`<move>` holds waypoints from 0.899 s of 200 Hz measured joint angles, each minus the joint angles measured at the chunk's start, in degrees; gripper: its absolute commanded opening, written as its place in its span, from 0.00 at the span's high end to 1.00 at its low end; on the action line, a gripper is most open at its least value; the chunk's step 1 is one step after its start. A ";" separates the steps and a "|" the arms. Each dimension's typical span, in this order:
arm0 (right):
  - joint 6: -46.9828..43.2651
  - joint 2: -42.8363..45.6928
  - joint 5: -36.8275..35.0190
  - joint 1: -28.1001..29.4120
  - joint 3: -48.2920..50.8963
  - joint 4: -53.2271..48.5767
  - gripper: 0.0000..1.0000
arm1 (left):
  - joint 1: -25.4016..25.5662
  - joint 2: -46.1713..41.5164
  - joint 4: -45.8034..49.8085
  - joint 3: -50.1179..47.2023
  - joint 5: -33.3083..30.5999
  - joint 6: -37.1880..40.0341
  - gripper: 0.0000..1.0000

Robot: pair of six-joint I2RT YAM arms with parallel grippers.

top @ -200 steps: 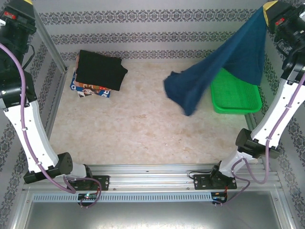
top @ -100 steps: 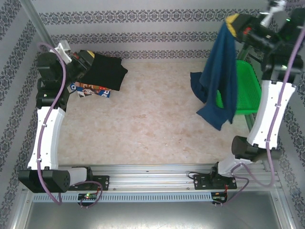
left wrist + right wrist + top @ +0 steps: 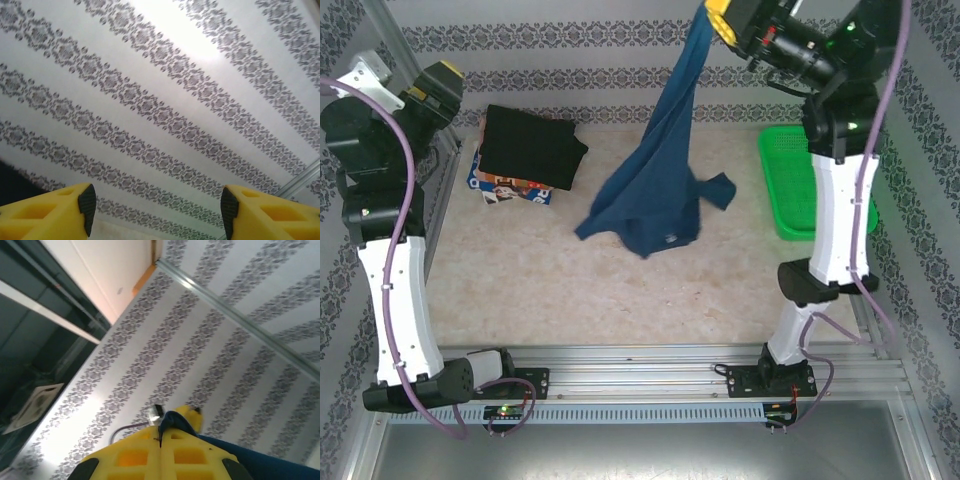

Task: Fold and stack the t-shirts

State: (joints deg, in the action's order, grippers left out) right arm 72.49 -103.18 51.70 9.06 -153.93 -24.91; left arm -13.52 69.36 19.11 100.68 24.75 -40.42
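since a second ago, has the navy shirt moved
Yes. The navy shirt has swung left, off the green basket toward the middle of the table, hanging from the right hand.

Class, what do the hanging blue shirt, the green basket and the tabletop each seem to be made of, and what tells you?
The blue shirt looks like soft matte cloth, probably cotton: it drapes and bunches limply. The green basket looks like moulded plastic: rigid raised rim, bright even colour. The tabletop looks like smooth pale stone or marble-print laminate: mottled veining.
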 measured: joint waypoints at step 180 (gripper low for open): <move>-38.95 32.76 0.57 -20.87 96.87 -11.98 1.00 | 17.97 -11.37 24.33 -47.56 -4.76 -2.58 0.59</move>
State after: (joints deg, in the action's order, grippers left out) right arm 33.54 -70.41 52.27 -11.81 -57.06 -36.88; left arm 4.45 58.00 43.44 53.12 19.99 -43.00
